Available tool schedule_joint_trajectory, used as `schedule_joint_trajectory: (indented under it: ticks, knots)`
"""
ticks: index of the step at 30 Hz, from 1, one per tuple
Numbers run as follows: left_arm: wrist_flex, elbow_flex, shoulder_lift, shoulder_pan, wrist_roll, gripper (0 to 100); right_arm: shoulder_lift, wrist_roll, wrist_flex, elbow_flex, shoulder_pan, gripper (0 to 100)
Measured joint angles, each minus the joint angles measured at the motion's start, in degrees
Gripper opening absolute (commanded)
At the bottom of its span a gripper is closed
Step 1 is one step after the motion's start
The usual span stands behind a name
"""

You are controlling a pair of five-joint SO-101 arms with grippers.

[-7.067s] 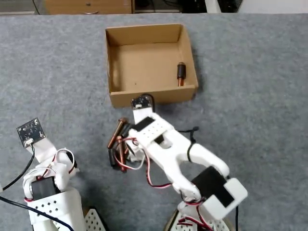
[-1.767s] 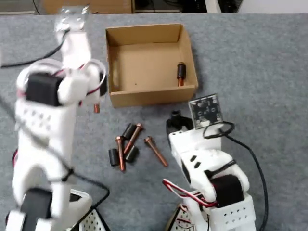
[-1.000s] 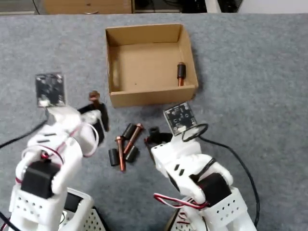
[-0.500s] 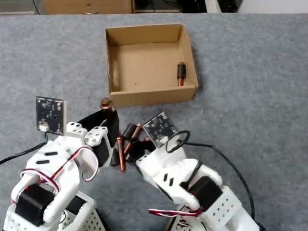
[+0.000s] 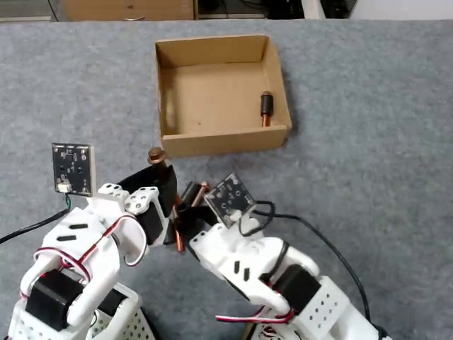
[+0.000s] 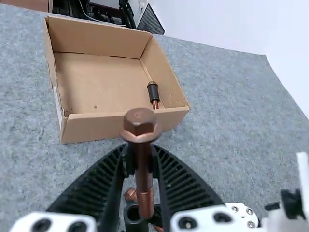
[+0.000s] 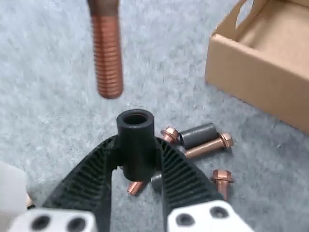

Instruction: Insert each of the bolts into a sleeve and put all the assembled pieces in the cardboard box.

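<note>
Loose bolts (image 7: 206,146) and a sleeve (image 7: 198,135) lie near the cardboard box (image 7: 256,87)

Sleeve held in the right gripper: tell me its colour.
Black. The short tubular sleeve shows best in the right wrist view.

Right tool (image 7: 136,151) brought sleeve (image 7: 135,128) under bolt (image 7: 107,67).

The left arm (image 5: 85,248) and right arm (image 5: 262,265) cover most of the loose bolts and sleeves (image 5: 191,193) toward the near edge of the bench (image 5: 382,184); the right wrist view cuts off the hanging bolt (image 7: 107,53) at its head.
</note>
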Motion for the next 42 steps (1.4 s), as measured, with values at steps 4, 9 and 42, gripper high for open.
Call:
schedule_joint_trajectory:
  ticks: [4, 9, 42]
  knots:
    - [0.0, 0.0, 0.0, 0.0, 0.0, 2, -7.4, 0.5, 0.0, 3.4, 0.0, 0.2]
    - [0.0, 0.1, 0.0, 0.0, 0.0, 2, -8.9, 1.8, -0.6, 4.1, -0.1, 0.2]
    - [0.0, 0.4, 0.0, 0.0, 0.0, 2, -9.5, 2.3, -0.7, 1.7, -1.0, 0.2]
